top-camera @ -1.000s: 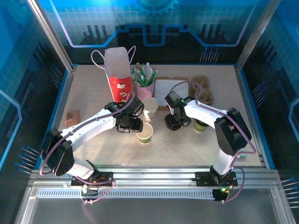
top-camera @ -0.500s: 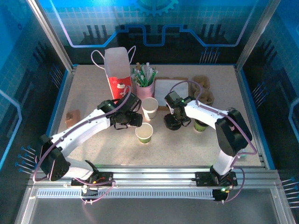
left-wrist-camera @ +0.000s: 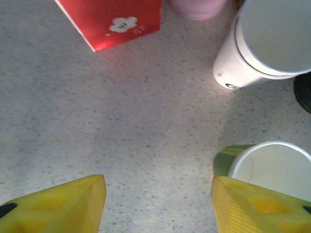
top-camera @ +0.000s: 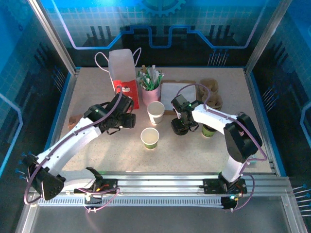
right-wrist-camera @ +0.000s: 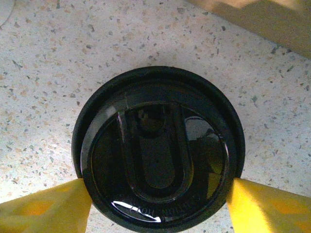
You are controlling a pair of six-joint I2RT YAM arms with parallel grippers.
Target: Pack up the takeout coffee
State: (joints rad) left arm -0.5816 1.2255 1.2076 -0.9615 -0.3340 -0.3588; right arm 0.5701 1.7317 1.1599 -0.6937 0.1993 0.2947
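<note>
Now hovering with left gripper (left-wrist-camera: 158,193) spread and empty, takeout coffee (left-wrist-camera: 262,43) at one o'clock; straddling black lid (right-wrist-camera: 155,148) at three and nine with right gripper (right-wrist-camera: 158,194), clamped or loose unclear.

Glossy black plastic lid (right-wrist-camera: 154,155) on matt speckled tabletop (left-wrist-camera: 121,126); smooth white paper cup (left-wrist-camera: 228,65).

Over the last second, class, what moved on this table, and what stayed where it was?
The left gripper drew back to the left, away from the green cup, and stands open and empty. The green cup, white cup and black lid stayed put; the right gripper still straddles the lid.
</note>
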